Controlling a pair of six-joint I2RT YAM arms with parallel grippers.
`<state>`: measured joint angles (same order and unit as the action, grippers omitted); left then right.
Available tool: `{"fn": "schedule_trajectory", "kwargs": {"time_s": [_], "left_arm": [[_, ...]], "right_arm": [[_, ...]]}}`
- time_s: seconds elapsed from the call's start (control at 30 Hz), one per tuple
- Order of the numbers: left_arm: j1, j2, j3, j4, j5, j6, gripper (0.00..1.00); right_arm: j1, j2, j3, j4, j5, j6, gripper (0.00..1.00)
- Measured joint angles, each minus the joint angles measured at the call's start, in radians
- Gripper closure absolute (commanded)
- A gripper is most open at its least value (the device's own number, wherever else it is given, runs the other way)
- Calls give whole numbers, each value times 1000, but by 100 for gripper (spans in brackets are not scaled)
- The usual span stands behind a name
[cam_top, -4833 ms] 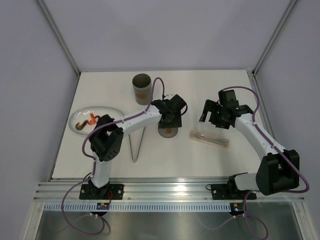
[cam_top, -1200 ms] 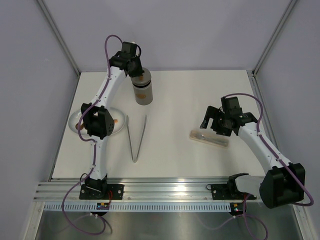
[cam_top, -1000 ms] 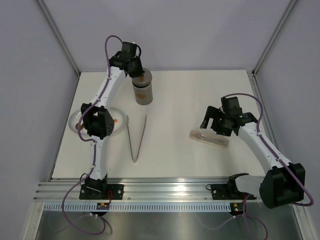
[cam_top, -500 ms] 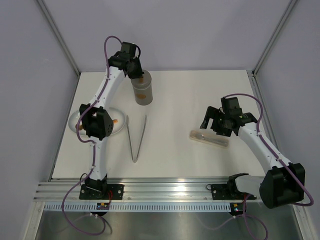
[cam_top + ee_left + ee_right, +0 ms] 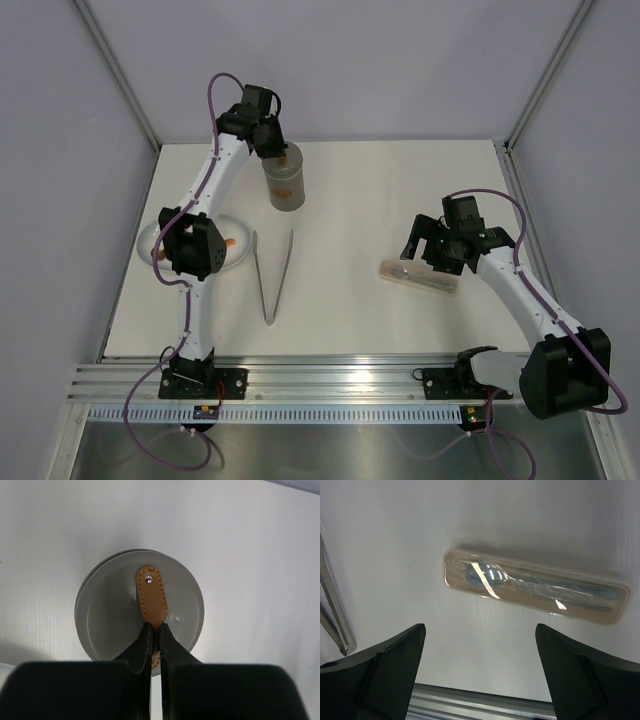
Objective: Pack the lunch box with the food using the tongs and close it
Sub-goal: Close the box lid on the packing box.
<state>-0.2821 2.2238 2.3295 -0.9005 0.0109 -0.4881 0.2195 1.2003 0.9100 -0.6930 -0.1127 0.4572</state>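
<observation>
Left claw grips the lid's tan strap; lunch box label illegible.

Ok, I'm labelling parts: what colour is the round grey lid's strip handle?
Tan; the strip handle shows best in the left wrist view.

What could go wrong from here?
1. The left gripper is shut on the tan strap of the lid over the lunch box. Yet food lies on the plate and the tongs sit untouched, so it may close unpacked.
2. Held by the strap alone, the lid could tilt and seat crooked.
3. The right gripper, open, hangs over the spoon packet, not the tongs, so a wrong pick is possible.
</observation>
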Motion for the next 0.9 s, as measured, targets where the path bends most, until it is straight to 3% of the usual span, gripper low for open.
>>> {"fn": "schedule_trajectory", "kwargs": {"time_s": [0.9], "left_arm": [[0, 3, -16, -31, -4, 0, 100]], "right_arm": [[0, 0, -2, 0, 0, 0, 1]]}}
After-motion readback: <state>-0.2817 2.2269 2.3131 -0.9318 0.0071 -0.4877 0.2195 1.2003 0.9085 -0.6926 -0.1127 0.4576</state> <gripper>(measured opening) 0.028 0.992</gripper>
